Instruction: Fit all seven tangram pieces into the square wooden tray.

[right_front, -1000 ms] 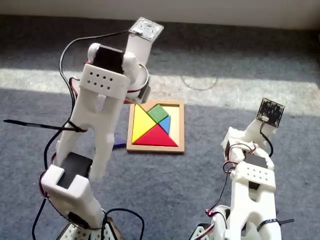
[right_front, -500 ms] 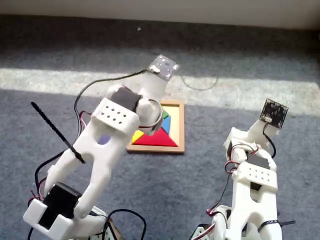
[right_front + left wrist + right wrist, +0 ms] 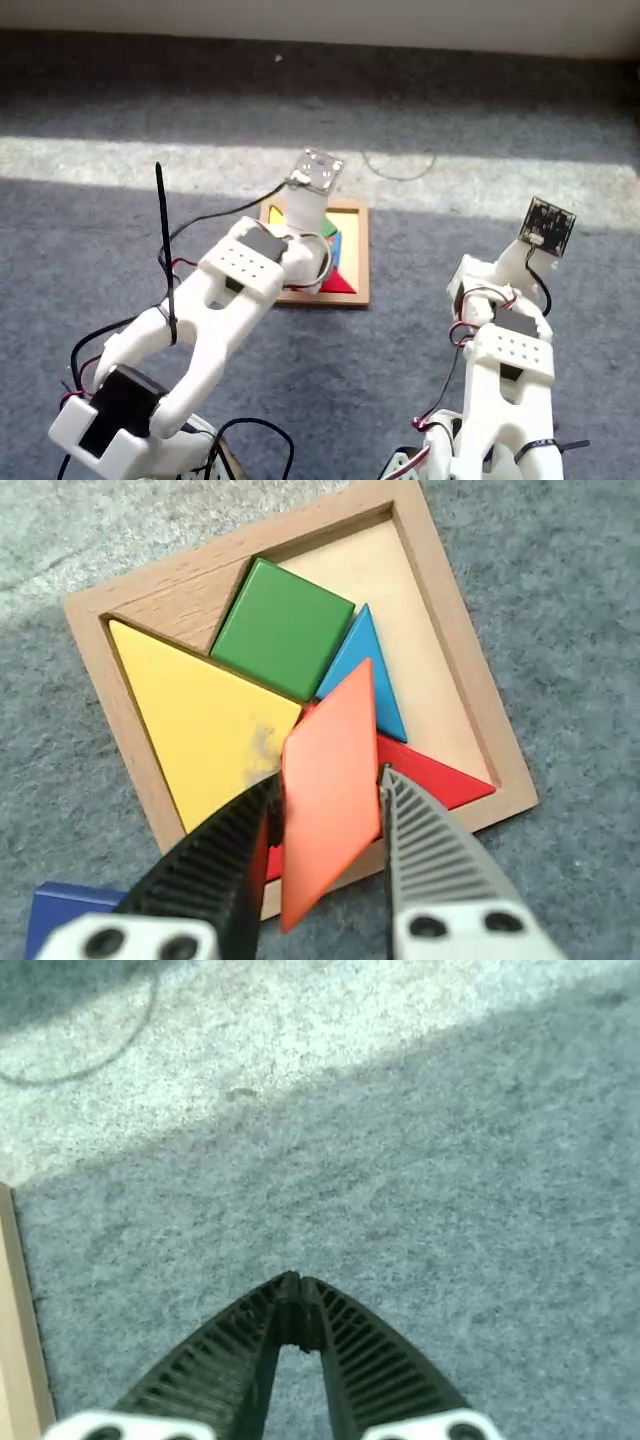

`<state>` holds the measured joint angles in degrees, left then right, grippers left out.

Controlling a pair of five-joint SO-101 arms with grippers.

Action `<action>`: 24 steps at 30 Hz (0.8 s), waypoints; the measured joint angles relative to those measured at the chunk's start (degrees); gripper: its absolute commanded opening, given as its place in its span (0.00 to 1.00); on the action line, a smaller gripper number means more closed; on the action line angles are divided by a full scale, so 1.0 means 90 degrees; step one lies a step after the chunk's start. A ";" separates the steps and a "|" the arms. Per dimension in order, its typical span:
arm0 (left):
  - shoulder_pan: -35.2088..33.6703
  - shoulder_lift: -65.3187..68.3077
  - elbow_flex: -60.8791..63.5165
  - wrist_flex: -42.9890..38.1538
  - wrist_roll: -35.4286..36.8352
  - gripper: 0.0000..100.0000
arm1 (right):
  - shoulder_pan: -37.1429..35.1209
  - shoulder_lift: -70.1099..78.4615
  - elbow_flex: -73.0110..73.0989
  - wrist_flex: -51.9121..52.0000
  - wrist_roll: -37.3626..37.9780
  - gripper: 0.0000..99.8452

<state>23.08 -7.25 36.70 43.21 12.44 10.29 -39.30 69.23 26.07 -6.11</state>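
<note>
Orange piece [image 3: 325, 740], a slanted four-sided tile, is pinched flat-side between the jaws of the left gripper [image 3: 328, 780] and hangs tilted just above the wooden tray [image 3: 468, 660]. Beneath it lie a yellow triangle [image 3: 200, 720], a red triangle [image 3: 440, 780], a green square [image 3: 282, 628] and a blue triangle [image 3: 365, 675]. Bare wood shows beyond the blue triangle. The tile probably belongs there, so it should be turned to match that edge and lowered level before letting go. A dark blue piece [image 3: 60, 910] waits on the carpet [image 3: 450, 1160] beside the tray. The left arm [image 3: 230, 290] stretches forward over the tray, wrist bent down. The right gripper [image 3: 300, 1305] hangs over the carpet, jaws pressed together.
</note>
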 measured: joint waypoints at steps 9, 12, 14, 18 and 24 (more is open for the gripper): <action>0.0176 0.0000 0.0088 -0.0166 0.0039 0.20 | 0.0000 0.0000 0.0000 0.0000 0.0000 0.01; 0.0186 0.0000 0.0088 -0.0166 0.0039 0.20 | 0.0000 0.0000 0.0000 0.0000 0.0000 0.01; 0.0186 0.0000 0.0088 -0.0166 0.0039 0.20 | 0.0000 0.0000 0.0000 0.0000 0.0000 0.01; 0.0195 0.0000 0.0088 -0.0166 0.0039 0.20 | 0.0000 0.0000 0.0000 0.0000 0.0000 0.01; 0.0645 0.0000 0.0088 -0.0166 -0.0137 0.20 | 0.0000 0.0000 0.0000 0.0000 0.0000 0.01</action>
<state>28.88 -7.25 37.49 41.71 11.21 10.29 -39.30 69.23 26.07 -6.11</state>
